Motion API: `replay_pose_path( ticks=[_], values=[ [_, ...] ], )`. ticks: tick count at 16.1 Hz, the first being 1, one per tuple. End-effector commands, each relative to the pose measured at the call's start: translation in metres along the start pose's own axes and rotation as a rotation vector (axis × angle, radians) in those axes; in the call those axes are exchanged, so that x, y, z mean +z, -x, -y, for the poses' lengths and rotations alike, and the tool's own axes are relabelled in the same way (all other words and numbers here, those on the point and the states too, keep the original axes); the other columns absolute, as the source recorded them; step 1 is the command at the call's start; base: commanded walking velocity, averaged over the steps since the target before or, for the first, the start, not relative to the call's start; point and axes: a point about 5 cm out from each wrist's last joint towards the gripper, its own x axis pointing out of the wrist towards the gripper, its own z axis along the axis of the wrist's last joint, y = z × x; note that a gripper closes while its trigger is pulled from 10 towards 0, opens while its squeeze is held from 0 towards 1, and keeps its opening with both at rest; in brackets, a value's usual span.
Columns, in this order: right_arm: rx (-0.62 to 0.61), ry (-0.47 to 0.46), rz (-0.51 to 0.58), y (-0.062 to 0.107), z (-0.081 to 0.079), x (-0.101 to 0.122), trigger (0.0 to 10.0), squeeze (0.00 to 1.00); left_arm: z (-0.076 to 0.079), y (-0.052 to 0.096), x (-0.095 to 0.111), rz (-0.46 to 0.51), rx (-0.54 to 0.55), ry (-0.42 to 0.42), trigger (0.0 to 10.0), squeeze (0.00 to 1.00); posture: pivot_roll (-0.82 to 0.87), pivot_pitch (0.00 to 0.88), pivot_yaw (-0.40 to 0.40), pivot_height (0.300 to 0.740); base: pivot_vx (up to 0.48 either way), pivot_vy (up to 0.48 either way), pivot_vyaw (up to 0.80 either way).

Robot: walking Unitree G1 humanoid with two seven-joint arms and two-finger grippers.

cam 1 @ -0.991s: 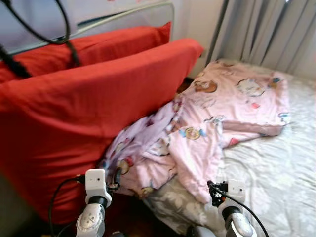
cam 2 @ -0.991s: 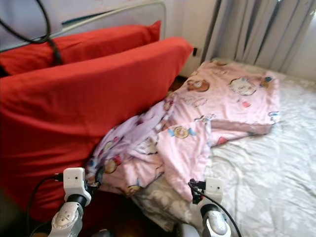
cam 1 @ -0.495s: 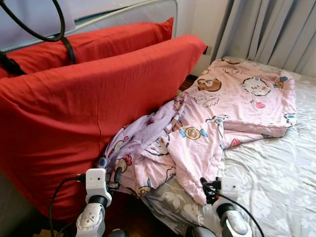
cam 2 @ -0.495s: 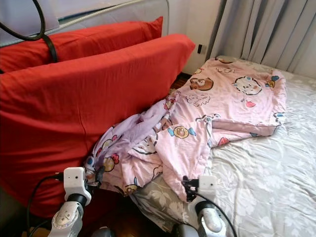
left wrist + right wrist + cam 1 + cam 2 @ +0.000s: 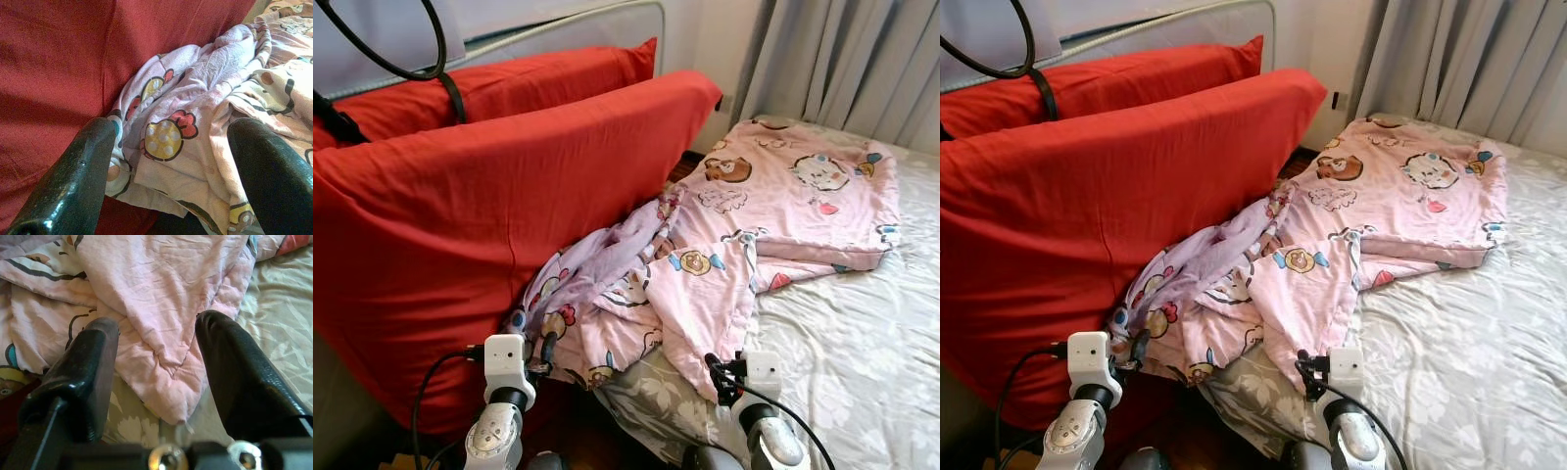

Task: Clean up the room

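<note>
We are counting two red cushions [image 5: 480, 215], one pink quilt [image 5: 734, 235], one bed [image 5: 862, 362] and two end effectors. The cushions are standing on edge one behind the other, the rear one [image 5: 509, 83] against a grey rail. A grey curtain [image 5: 842, 59] is hanging behind the bed.

The quilt is pale pink with printed cartoon animals and round yellow, red and blue motifs. Its far part is lying folded and fairly flat on the bed's grey floral sheet; its near part is lying crumpled, spilling off the bed's edge and bunching against the face of the front cushion.

The left end effector [image 5: 171, 161] is standing with its two black fingers [image 5: 73, 181] well apart, gripping nothing. In the left wrist view the crumpled lilac and pink folds are lying between and just beyond the fingers, with the red cushion beside one finger. We cannot tell whether a finger is touching the cloth.

The right end effector [image 5: 156, 367] is likewise standing with its fingers [image 5: 239, 382] spread and nothing held. In the right wrist view a hanging corner of the quilt is lying between the fingers, over the floral sheet. In the head views this end effector [image 5: 729, 372] is sitting just below that quilt corner, at the bed's near edge, while the left one [image 5: 540, 354] is sitting just below the bunched part beside the cushion
</note>
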Motion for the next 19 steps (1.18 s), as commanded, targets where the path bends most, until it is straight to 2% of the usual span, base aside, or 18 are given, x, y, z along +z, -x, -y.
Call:
replay_pose_path(
  ticks=[1, 7, 11, 12, 19],
  values=[
    [0.003, 0.002, 0.006, -0.001, -0.001, 0.003, 10.0, 0.0, 0.0, -0.001, 0.0, -0.009, -0.01, -0.003, 10.0, 0.0, 0.03, 0.0, -0.028, 0.615, 0.0, 0.0, 0.0],
    [0.019, 0.014, -0.001, -0.001, -0.004, 0.001, 10.0, 0.0, 0.001, 0.0, -0.002, -0.019, -0.018, -0.004, 10.0, 0.0, 0.02, 0.0, -0.022, 0.615, 0.0, 0.0, 0.0],
    [0.043, 0.03, 0.005, -0.002, -0.007, 0.002, 10.0, 0.0, 0.001, -0.002, -0.001, -0.021, -0.024, -0.006, 10.0, 0.0, 0.03, 0.0, -0.021, 0.615, 0.0, 0.0, 0.75],
    [0.035, 0.018, -0.001, -0.001, -0.007, 0.001, 10.0, 0.0, 0.001, -0.003, 0.0, -0.019, -0.025, -0.006, 10.0, 0.0, 0.03, 0.0, -0.022, 0.615, 0.0, 0.0, 0.73],
    [-0.046, 0.007, -0.037, 0.0, 0.004, -0.004, 10.0, 0.0, 0.002, -0.002, -0.001, -0.023, -0.031, -0.002, 10.0, 0.0, 0.03, 0.0, -0.021, 0.615, 0.0, 0.0, 0.0]
  ],
)
